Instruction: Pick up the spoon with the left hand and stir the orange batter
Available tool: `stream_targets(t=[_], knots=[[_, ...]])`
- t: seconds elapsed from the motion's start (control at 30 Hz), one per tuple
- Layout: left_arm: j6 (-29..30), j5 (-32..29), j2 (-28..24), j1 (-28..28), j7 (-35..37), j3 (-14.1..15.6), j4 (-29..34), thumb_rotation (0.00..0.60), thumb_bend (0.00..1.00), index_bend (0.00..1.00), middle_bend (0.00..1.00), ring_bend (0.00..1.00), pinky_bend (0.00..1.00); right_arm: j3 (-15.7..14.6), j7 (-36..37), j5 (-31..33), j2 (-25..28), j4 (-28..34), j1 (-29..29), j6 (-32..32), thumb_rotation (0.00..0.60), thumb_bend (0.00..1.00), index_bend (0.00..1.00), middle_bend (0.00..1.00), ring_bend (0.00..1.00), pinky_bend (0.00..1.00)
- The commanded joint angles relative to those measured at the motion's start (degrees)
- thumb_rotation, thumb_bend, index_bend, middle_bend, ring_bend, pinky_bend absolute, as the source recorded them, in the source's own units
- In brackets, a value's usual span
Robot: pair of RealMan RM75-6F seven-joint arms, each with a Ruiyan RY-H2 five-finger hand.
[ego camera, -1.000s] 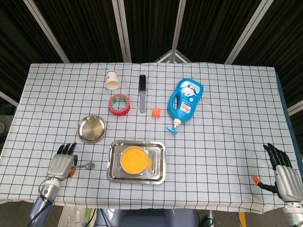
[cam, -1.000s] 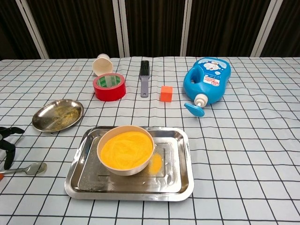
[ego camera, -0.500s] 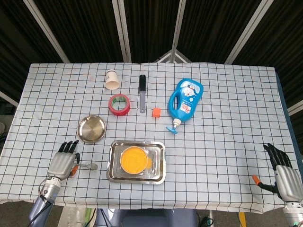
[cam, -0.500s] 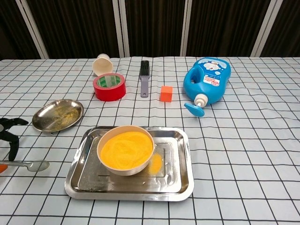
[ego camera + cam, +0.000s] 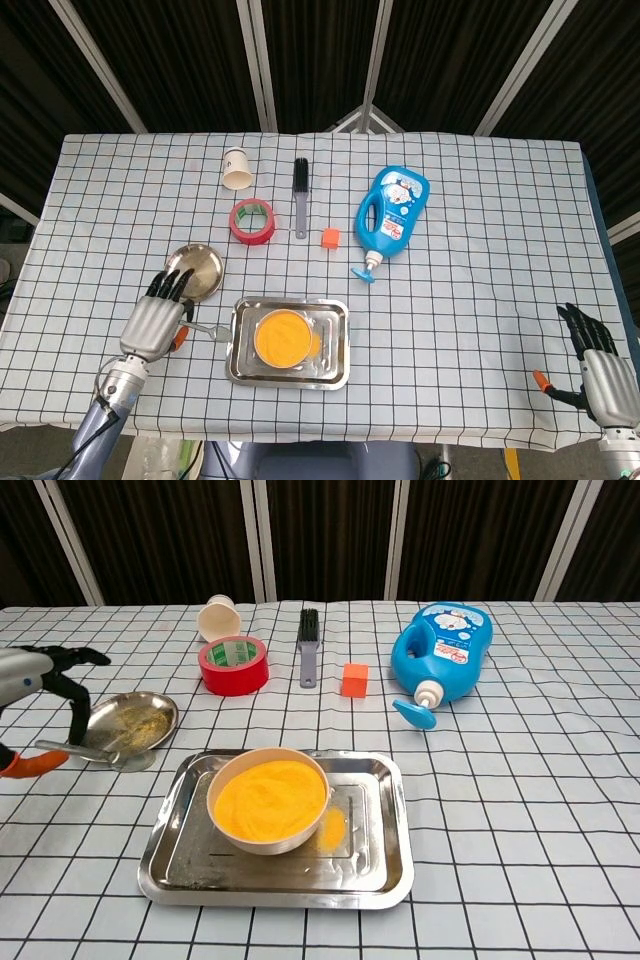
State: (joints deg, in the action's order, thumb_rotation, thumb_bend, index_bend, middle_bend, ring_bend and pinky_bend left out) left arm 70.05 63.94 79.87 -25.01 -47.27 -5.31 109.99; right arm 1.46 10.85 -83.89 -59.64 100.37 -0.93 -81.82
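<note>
Head view shows one left hand (image 5: 155,322) holding one spoon (image 5: 205,329) clear of the cloth, the hand's orange thumb tip at the handle and the metal bowl of the spoon pointing toward the tray (image 5: 290,376). In the chest view the fingers (image 5: 62,660) reach forward while the spoon hangs below them, pinched near its handle, its bowl over the near edge of the small round metal dish (image 5: 125,726). The one right hand (image 5: 603,373) is held still above the far right table edge, fingers spread, holding nothing.

There is one rectangular steel tray, and in it one bowl (image 5: 269,798) filled with orange batter (image 5: 270,799); a smear of the same orange lies on the tray floor just beside the bowl. The spoon is just left of the tray, not touching the bowl.

Farther back stand one paper cup (image 5: 218,617) lying on its side, one roll of red tape (image 5: 233,665) with green lettering too small to read, one dark brush (image 5: 308,645), one orange cube (image 5: 354,679), and one blue bottle (image 5: 444,660) lying down, its label showing a cartoon figure and print I cannot read. All sit on one checked tablecloth (image 5: 540,780).
</note>
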Motion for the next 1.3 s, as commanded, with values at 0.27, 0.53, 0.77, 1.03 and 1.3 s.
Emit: stream_targets(t=[0.27, 0.53, 0.77, 1.03, 1.3], knots=[[1.5, -15.0, 9.2, -10.7, -17.4, -4.9, 3.1, 0.6, 0.54, 0.52, 0.0, 0.0, 0.01, 0.1, 0.7, 0.1, 0.1, -0.1, -0.2, 0.3, 0.6, 0.31, 0.0, 0.0, 0.0, 0.0], [3.9, -21.6, 14.8, -15.9, -23.3, -5.3, 1.6, 0.6, 0.54, 0.52, 0.0, 0.0, 0.01, 0.2, 1.2, 0.5, 0.2, -0.2, -0.4, 0.9, 0.6, 0.31, 0.0, 0.0, 0.0, 0.0], [5.5, -24.0, 15.5, -17.6, -23.4, -4.8, 1.0, 0.6, 0.42, 0.44, 0.0, 0.0, 0.01, 0.3, 1.2, 0.8, 0.2, -0.2, -0.6, 1.2, 0.6, 0.31, 0.0, 0.0, 0.0, 0.0], [6.3, -23.8, 12.4, -17.8, -18.9, -5.5, 4.2, 0.6, 0.29, 0.26, 0.0, 0.0, 0.01, 0.3, 1.1, 0.9, 0.2, -0.1, -0.6, 1.2, 0.6, 0.31, 0.0, 0.0, 0.0, 0.0], [6.3, -22.3, 8.5, -18.1, -15.5, -5.5, 6.0, 0.6, 0.29, 0.2, 0.34, 0.39, 0.51, 0.3, 0.9, 0.9, 0.2, -0.1, -0.5, 1.2, 0.6, 0.31, 0.0, 0.0, 0.0, 0.0]])
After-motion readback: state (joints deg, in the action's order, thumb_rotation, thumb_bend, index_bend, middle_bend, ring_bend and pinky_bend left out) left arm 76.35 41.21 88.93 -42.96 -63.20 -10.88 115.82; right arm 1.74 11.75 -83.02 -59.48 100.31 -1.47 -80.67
